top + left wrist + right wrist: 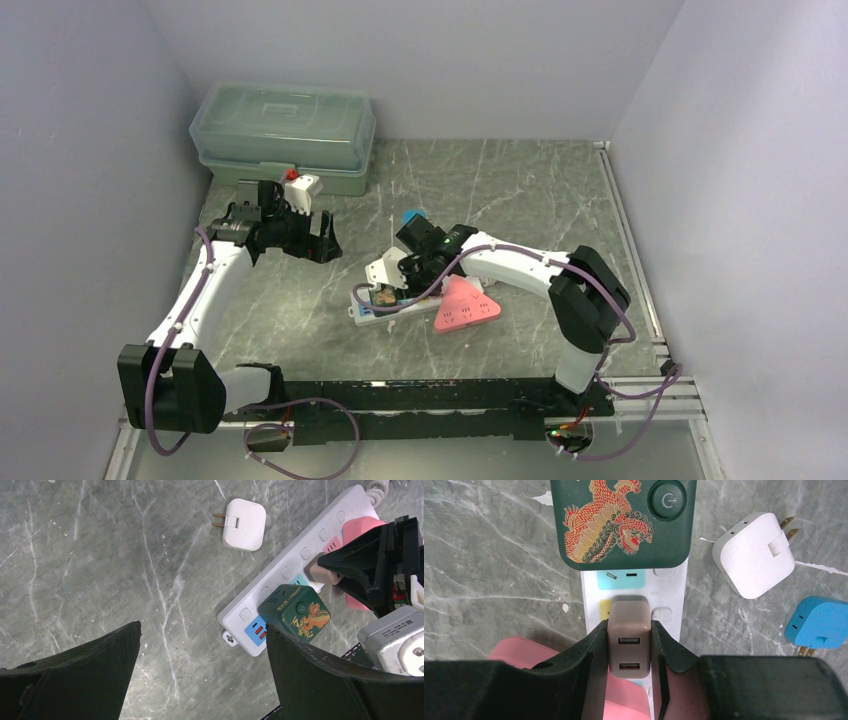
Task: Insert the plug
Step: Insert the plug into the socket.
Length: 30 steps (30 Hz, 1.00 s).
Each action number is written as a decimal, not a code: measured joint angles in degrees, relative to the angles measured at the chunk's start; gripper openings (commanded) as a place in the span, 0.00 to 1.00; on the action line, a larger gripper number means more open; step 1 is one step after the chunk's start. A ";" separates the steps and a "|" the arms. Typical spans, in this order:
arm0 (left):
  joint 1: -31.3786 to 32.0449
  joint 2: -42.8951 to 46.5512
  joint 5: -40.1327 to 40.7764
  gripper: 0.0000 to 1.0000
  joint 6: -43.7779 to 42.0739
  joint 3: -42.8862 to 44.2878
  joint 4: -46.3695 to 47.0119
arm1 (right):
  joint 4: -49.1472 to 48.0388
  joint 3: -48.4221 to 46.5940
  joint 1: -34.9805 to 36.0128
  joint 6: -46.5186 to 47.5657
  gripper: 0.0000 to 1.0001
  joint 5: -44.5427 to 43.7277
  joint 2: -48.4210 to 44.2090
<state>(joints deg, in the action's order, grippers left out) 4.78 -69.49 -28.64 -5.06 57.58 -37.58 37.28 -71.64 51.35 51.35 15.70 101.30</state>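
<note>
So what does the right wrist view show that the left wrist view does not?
Only the right wrist view shows the blue plug and the two ports on the beige charger, which the right gripper clamps. Only the left wrist view shows the blue sockets at the strip's end and the right arm's silver-grey wrist camera. Both show the white power strip, the green dragon cube and the loose white charger.

Soft, even light from overhead: the marble table (520, 190) shows barely any shadow, only a mild sheen toward 12 o'clock. Top view crisp. Left wrist view, the left gripper (202, 627) reads near-black at 5 and 7 o'clock, detail lost. Right wrist view — beige plug (629, 630) sharp, foreground at 6 o'clock blurred.
</note>
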 measured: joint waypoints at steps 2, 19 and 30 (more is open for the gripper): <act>0.00 0.00 0.00 1.00 -0.02 0.00 -0.02 | -0.74 0.63 -0.11 -0.09 0.00 0.28 -0.35; 0.00 -0.92 -0.02 1.00 -1.25 1.70 -0.96 | -3.21 3.56 -0.31 -2.95 1.00 1.31 -0.92; 0.00 -3.52 -1.55 1.00 -1.84 6.21 -2.80 | -5.38 -1.55 -2.60 -8.74 1.00 1.11 -8.59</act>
<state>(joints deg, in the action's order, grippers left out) 4.78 -73.01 -30.20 -6.90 63.79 -40.38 31.90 -73.19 48.75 42.61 16.82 92.71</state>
